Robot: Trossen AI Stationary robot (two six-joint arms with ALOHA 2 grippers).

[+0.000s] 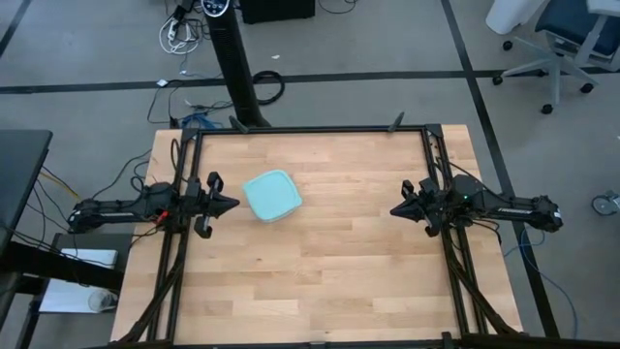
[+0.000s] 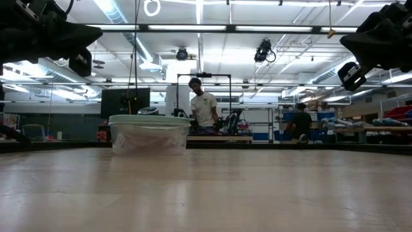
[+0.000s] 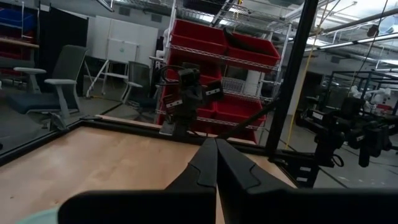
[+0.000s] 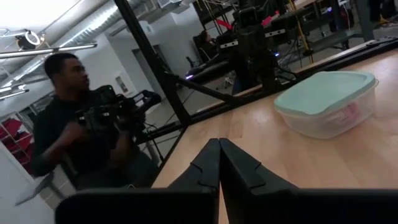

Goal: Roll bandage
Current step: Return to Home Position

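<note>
No loose red bandage shows on the table. A light-blue-lidded clear square container (image 1: 271, 195) stands on the table left of the middle. It also shows in the low view (image 2: 149, 132) and in the right wrist view (image 4: 328, 102), where something reddish shows faintly through its wall. My left gripper (image 1: 232, 204) is shut and empty, just left of the container. My right gripper (image 1: 395, 210) is shut and empty near the table's right edge, pointing toward the container.
Black frame rails (image 1: 310, 130) run along the table's far, left and right edges. Bare wood (image 1: 320, 281) lies between the arms and toward the near edge. A person (image 4: 68, 118) holding a device stands beyond the table.
</note>
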